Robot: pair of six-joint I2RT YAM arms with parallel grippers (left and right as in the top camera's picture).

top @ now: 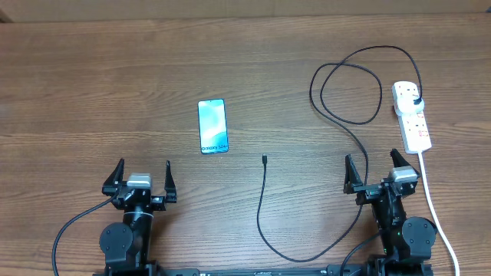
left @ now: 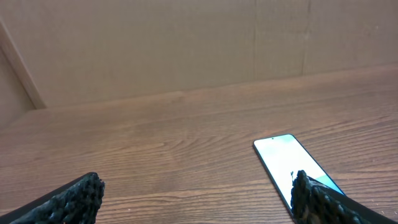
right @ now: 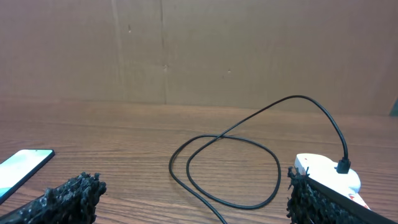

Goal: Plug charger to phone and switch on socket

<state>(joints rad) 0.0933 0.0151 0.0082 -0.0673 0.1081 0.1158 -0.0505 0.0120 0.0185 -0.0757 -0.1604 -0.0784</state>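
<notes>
At the near edge of the table [top: 92, 92], the left gripper [top: 144, 165] is being held well above the wood with its jaws spread wide, pinching nothing. The right gripper [top: 371, 159] is being held the same way, jaws wide and empty.

Between the two grippers, the charger [top: 261, 199] is being bent in a curve close to the near edge. From there the thin black cable is being led out to its small tip [top: 264, 159], which is lying alone on open wood.

A little farther out and to the left of the tip, the phone [top: 212, 126] is being shown flat, screen up, with open wood along all four edges. It is apart from the tip.

On the right, the cable is being passed just beside the right gripper and looped in a wide ring. Its black plug [top: 415, 102] is being held in the far end of the socket [top: 411, 119], near the table's right edge. The thick white cord [top: 433, 207] is being trailed back past the right gripper.

Farthest off, the table is being closed in by a brown cardboard wall [left: 186, 43].
</notes>
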